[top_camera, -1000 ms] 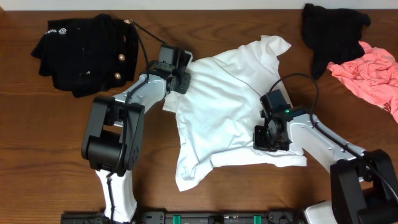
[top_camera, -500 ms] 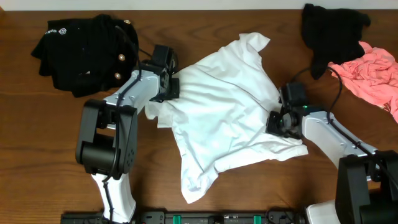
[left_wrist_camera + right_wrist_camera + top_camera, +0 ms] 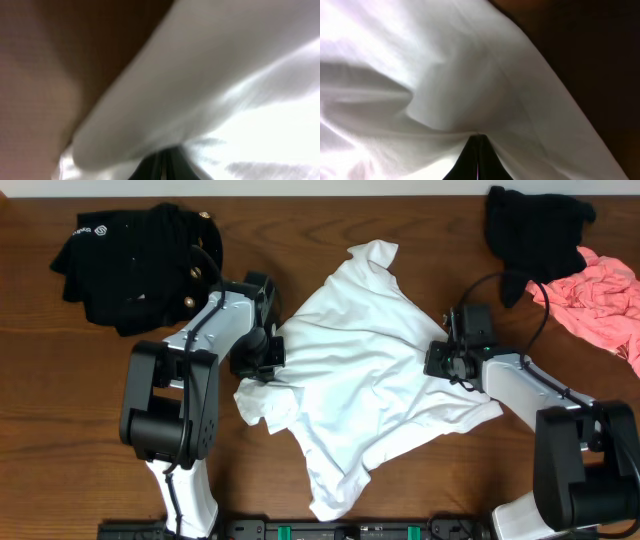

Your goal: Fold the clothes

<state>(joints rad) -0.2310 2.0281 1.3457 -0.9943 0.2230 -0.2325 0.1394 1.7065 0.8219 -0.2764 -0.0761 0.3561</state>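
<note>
The left gripper [image 3: 262,360] is clamped on the white T-shirt [image 3: 350,385] at the edge of the shirt on its own side. In the left wrist view the jaws are together, and white cloth is folded over them. The right gripper [image 3: 441,364] is also clamped on the T-shirt, at the opposite edge. In the right wrist view the cloth gathers into wrinkles that run to the pinched point. The shirt lies between the two grippers on the brown table [image 3: 60,440]. It is crumpled, with one corner beyond the grippers toward the far edge and another toward the near edge. A black garment with gold buttons [image 3: 130,260] lies beyond the left gripper, on its outer side. A black piece [image 3: 535,230] and a pink piece [image 3: 600,305] lie beyond the right gripper, on its outer side, touching each other.
</note>
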